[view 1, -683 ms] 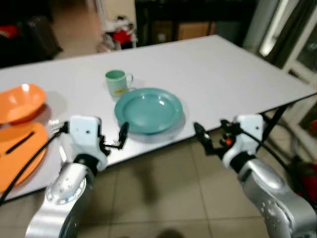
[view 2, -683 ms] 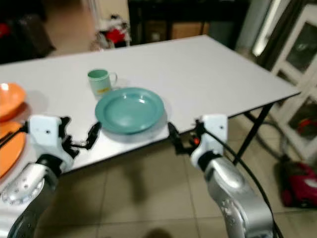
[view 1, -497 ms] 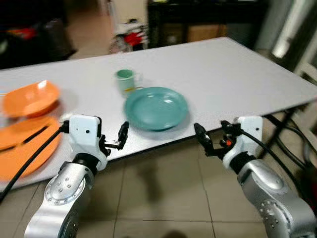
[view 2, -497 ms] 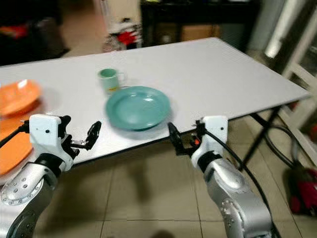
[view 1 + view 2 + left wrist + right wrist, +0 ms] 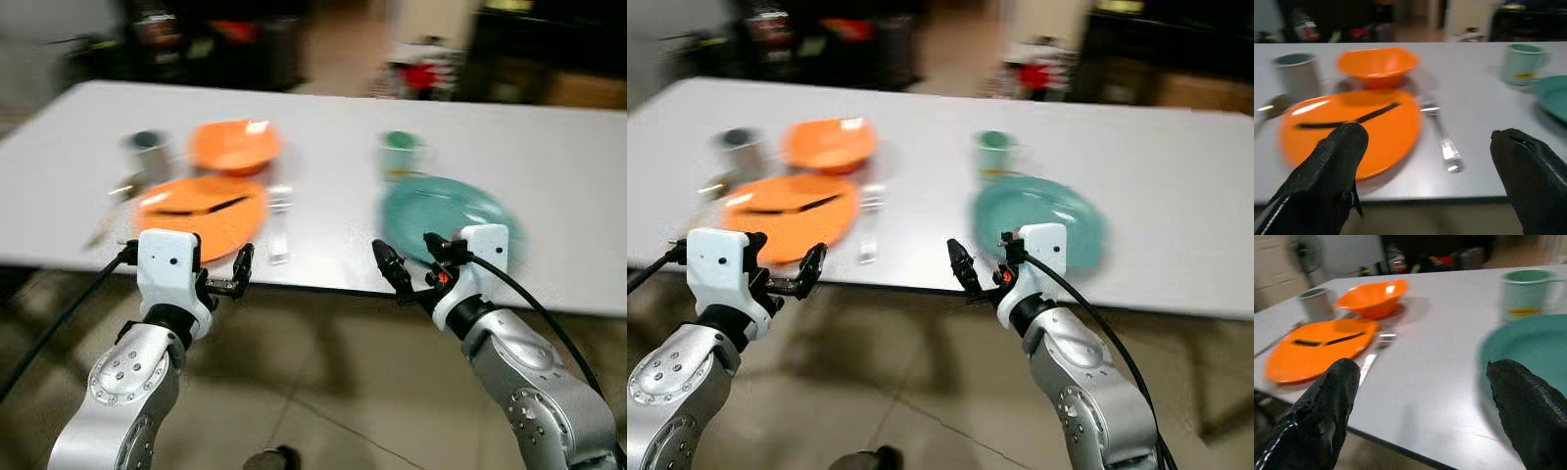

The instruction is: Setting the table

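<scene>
- Head views: the white rectangular table (image 5: 588, 176) carries two groups of tableware. Toward the robot's right sit a round teal plastic plate (image 5: 443, 209) and, just behind it, a pale green mug (image 5: 400, 154); that setting looks unfinished, as no cutlery can be made out beside it. Toward the left lie a flat orange plate (image 5: 201, 207) with a dark thin utensil (image 5: 208, 207) across it, an orange bowl (image 5: 233, 145) just behind, a grey metal cup (image 5: 145, 153), a silver fork (image 5: 279, 223) beside the plate, and what may be a spoon (image 5: 108, 223) at the near edge, too blurred to be sure. This cluster looks already set out, so I judge the teal setting to be the work left.
- Both arms hover in front of the table's near edge, touching nothing. The left gripper (image 5: 238, 273) and the right gripper (image 5: 394, 279) carry nothing.
- Left wrist view: the left gripper's two black fingers (image 5: 1334, 166) stand wide apart with nothing between them, framing the orange plate, fork and bowl ahead.
- Right wrist view: the right gripper's fingers (image 5: 1322, 416) are likewise spread wide and empty, with the teal plate's rim and the mug near one side and the orange pieces farther off.
</scene>
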You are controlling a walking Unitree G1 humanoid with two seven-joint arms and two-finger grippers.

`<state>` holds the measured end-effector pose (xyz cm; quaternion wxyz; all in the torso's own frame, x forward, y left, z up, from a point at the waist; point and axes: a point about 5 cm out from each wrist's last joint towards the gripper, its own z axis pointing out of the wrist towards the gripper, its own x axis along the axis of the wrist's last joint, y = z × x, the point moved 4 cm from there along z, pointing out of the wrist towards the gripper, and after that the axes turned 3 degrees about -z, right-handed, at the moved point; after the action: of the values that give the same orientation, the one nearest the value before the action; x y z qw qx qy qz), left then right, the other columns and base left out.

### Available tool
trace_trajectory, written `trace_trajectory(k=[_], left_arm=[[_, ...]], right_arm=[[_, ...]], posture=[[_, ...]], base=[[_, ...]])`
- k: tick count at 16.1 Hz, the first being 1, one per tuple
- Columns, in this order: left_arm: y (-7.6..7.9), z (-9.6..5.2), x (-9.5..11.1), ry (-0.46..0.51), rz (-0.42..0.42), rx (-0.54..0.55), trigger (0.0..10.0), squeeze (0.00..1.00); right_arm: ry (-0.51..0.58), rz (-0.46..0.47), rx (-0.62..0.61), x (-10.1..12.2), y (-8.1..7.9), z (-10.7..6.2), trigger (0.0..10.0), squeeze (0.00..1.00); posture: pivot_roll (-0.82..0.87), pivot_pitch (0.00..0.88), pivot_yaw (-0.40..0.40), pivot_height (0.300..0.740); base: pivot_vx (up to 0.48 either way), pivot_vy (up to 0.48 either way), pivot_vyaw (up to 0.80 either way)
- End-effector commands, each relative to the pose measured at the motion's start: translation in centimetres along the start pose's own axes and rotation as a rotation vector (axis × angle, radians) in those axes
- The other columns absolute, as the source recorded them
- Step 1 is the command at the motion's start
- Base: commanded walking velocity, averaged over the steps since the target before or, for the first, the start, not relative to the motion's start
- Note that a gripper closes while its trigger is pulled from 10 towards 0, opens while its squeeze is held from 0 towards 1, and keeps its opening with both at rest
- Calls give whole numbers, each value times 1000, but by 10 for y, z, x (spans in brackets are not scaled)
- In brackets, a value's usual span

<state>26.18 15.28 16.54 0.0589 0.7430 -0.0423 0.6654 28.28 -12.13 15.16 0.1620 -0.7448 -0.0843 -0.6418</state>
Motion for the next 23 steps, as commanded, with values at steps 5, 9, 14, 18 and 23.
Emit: trace_trajectory(k=[5, 9, 14, 18, 23], left_arm=[[2, 0, 2, 2, 5, -14, 10000, 0], [3, 1, 3, 5, 38, -24, 10000, 0], [5, -1, 2, -9, -17, -31, 10000, 0], [2, -3, 4, -2, 25, -14, 10000, 0], [3, -3, -1, -33, -28, -15, 10000, 0]], right_arm=[[0, 39, 21, -2, -3, 1, 10000, 1000], [-1, 55, 17, -4, -2, 1, 10000, 1000], [-9, 63, 32, -6, -5, 1, 10000, 1000], [-9, 63, 46, -7, -6, 4, 10000, 1000], [-9, 63, 57, -7, -9, 6, 10000, 1000]], posture=[[-54, 0, 30, 740], [-50, 0, 35, 740], [-43, 0, 32, 740], [-33, 0, 25, 740], [-32, 0, 22, 740]], base=[[0, 0, 800], [0, -63, 800], [0, -271, 800], [0, 360, 800], [0, -179, 800]])
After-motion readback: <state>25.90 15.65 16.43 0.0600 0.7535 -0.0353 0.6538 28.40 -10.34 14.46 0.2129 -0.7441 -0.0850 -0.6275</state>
